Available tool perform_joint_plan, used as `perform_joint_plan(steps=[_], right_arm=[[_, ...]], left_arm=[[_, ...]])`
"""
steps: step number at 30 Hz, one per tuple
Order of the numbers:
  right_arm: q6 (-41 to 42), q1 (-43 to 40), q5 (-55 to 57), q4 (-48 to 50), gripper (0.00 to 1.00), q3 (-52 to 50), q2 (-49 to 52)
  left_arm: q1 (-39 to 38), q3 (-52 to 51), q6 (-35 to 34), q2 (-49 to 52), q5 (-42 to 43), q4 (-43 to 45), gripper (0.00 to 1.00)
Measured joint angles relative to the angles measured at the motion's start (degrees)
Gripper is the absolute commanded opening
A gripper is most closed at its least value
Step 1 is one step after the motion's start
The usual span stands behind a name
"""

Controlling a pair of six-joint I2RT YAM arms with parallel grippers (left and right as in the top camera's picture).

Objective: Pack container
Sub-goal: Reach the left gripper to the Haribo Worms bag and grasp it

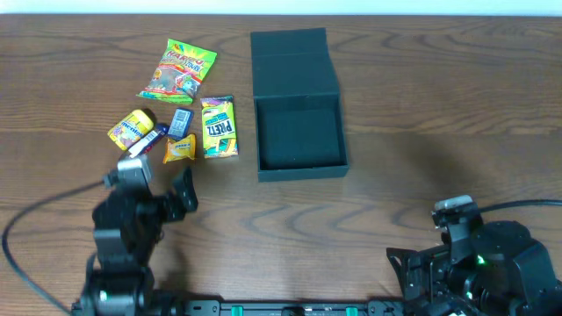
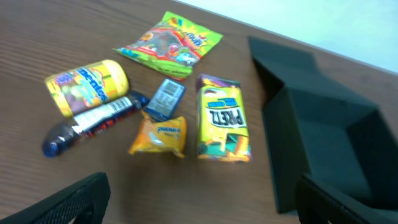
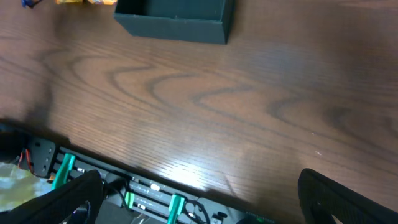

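Note:
The container (image 1: 299, 167) is a matte black box at the table's middle, open, with its flap lid (image 1: 292, 58) laid back behind it. It looks empty. It also shows in the left wrist view (image 2: 292, 149) and the right wrist view (image 3: 174, 26). Left of it lie snacks: a Haribo bag (image 1: 178, 70), a Pretz packet (image 1: 219, 127), a yellow round packet (image 1: 132, 128), a small blue packet (image 1: 181, 119), an orange packet (image 1: 179, 148) and a dark blue bar (image 1: 147, 140). My left gripper (image 1: 171, 191) is open and empty, just in front of the snacks. My right gripper (image 1: 413, 268) is open and empty at the front right.
The table is dark wood. Its front edge carries a black rail with green clips (image 3: 143, 196), close under my right gripper. A black cable (image 1: 35, 219) loops at the front left.

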Motion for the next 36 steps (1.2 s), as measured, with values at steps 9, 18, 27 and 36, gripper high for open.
perform_joint_plan(steps=[9, 18, 27, 36], right_arm=[[0.0, 0.0, 0.02, -0.04, 0.99, 0.02, 0.0], [0.0, 0.0, 0.02, -0.11, 0.99, 0.02, 0.0], [0.0, 0.0, 0.02, -0.13, 0.99, 0.02, 0.0], [0.0, 0.0, 0.02, -0.13, 1.0, 0.02, 0.0]], left_arm=[[0.0, 19.87, 8.61, 29.31, -1.51, 2.71, 0.95], [0.0, 31.36, 10.25, 43.39, 4.26, 13.62, 0.95], [0.0, 47.41, 10.21, 62.27, 4.0, 6.05, 0.95], [0.07, 64.35, 11.37, 79.38, -2.49, -0.46, 0.95]])
